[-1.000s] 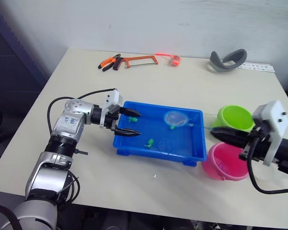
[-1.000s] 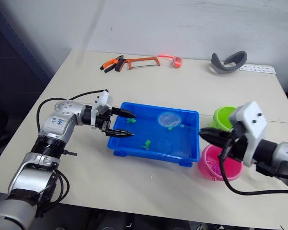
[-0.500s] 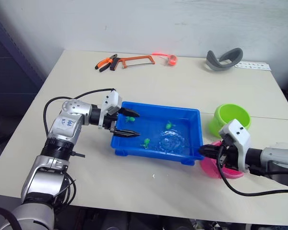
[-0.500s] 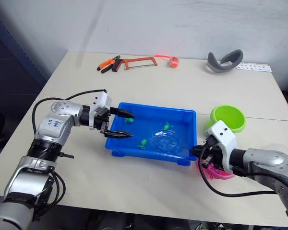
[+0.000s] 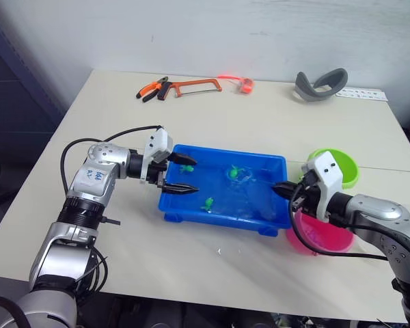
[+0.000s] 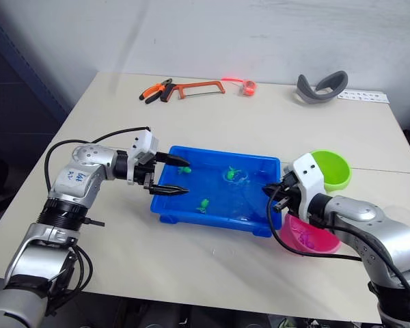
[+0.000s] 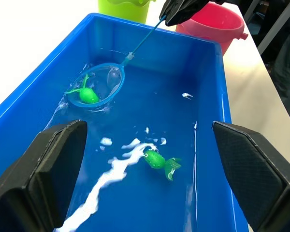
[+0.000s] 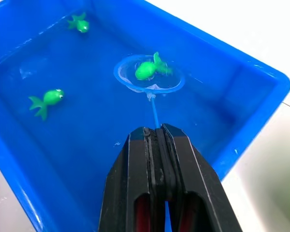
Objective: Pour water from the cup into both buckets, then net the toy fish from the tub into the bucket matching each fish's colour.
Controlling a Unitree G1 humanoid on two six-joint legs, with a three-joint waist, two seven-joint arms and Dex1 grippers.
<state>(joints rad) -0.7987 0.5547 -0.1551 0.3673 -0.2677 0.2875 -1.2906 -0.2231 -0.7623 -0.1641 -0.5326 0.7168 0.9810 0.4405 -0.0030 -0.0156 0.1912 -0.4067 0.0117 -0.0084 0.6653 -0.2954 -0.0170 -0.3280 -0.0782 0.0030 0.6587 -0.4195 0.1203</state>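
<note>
Ahead of the right claw [image 8: 159, 140], clenched on the net [image 8: 150, 79] handle, a green fish [image 8: 147, 70] sits in the hoop inside the tub [image 5: 222, 219]; the left claw [image 5: 181, 175] gapes over the tub's near end.

The left hand [image 5: 186, 175] straddles the tub [image 5: 219, 217] wall; the buckets [image 5: 342, 166] crowd its far end.

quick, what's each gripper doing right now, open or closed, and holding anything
Left gripper: open, empty, at the blue tub's end.
Right gripper: shut on the net's handle; a green fish sits in the hoop.
</note>
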